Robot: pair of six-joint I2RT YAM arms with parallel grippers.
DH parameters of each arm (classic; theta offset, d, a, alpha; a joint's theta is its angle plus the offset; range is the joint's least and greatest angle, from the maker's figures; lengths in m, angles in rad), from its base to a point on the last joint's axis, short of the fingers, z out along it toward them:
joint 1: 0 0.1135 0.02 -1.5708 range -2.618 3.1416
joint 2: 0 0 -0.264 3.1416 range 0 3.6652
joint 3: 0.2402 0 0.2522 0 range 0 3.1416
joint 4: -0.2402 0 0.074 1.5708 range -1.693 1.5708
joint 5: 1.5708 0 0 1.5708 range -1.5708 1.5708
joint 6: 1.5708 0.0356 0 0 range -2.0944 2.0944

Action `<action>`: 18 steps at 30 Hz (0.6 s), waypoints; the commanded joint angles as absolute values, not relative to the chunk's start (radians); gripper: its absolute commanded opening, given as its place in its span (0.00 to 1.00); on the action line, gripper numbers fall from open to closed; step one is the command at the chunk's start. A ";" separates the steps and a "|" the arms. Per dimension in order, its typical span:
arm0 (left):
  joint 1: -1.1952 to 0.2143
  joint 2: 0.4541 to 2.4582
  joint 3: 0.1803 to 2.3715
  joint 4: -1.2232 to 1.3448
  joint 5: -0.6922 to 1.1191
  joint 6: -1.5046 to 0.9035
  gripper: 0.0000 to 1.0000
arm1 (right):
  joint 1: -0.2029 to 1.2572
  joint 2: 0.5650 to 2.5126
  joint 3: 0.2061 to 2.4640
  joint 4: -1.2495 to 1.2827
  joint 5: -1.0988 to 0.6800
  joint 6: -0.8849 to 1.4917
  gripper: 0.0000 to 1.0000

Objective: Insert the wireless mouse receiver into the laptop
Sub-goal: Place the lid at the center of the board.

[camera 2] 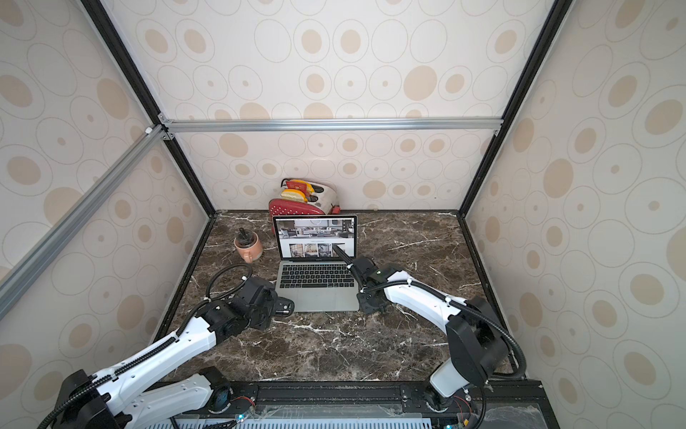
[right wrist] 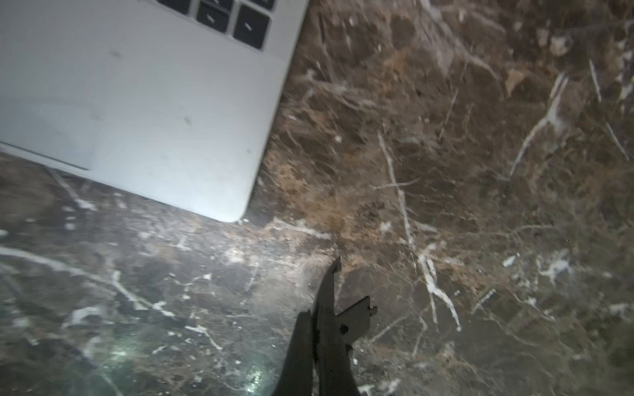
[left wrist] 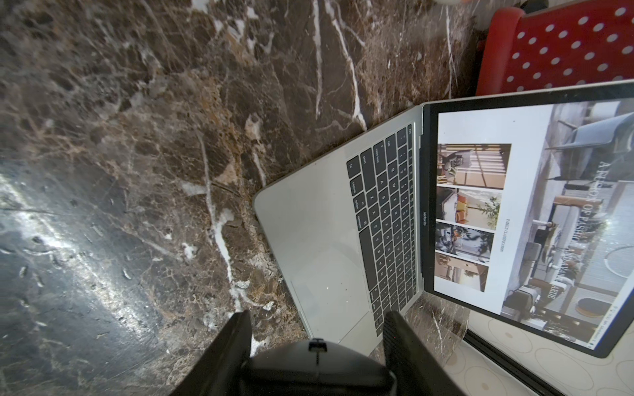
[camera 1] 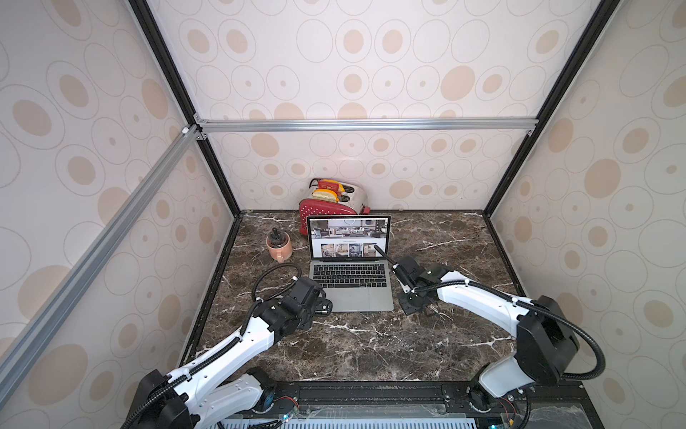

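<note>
Slim silver-grey laptop (camera 1: 375, 297) sits mid-table; left gripper (left wrist: 317, 317) clamps a rounded black mouse (left wrist: 319, 368) at its 7 o'clock, right gripper (right wrist: 334, 274) pinched together at 4: best steady the mouse, receiver unseen

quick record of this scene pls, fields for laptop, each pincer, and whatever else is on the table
laptop: open, screen lit, mid table
left pincer: shut on black mouse, off laptop's near-left corner
right pincer: shut, tips low by laptop's near-right corner; any held item too small to tell
other: red toaster behind laptop; pink mug to its left
</note>
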State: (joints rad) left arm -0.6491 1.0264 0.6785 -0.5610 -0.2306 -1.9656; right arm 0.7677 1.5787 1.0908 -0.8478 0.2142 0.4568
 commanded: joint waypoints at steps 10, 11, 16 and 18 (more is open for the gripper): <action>-0.652 1.015 0.670 -0.560 -0.221 -1.945 0.00 | 0.717 1.748 1.123 -0.914 0.414 0.550 0.00; -0.652 1.015 0.671 -0.560 -0.219 -1.945 0.00 | 0.717 1.750 1.118 -0.906 0.421 0.560 0.00; -0.651 1.013 0.668 -0.560 -0.213 -1.945 0.00 | 0.716 1.746 1.085 -0.857 0.447 0.599 0.00; -0.649 1.011 0.668 -0.559 -0.214 -1.946 0.00 | 0.715 1.747 1.068 -0.837 0.454 0.617 0.00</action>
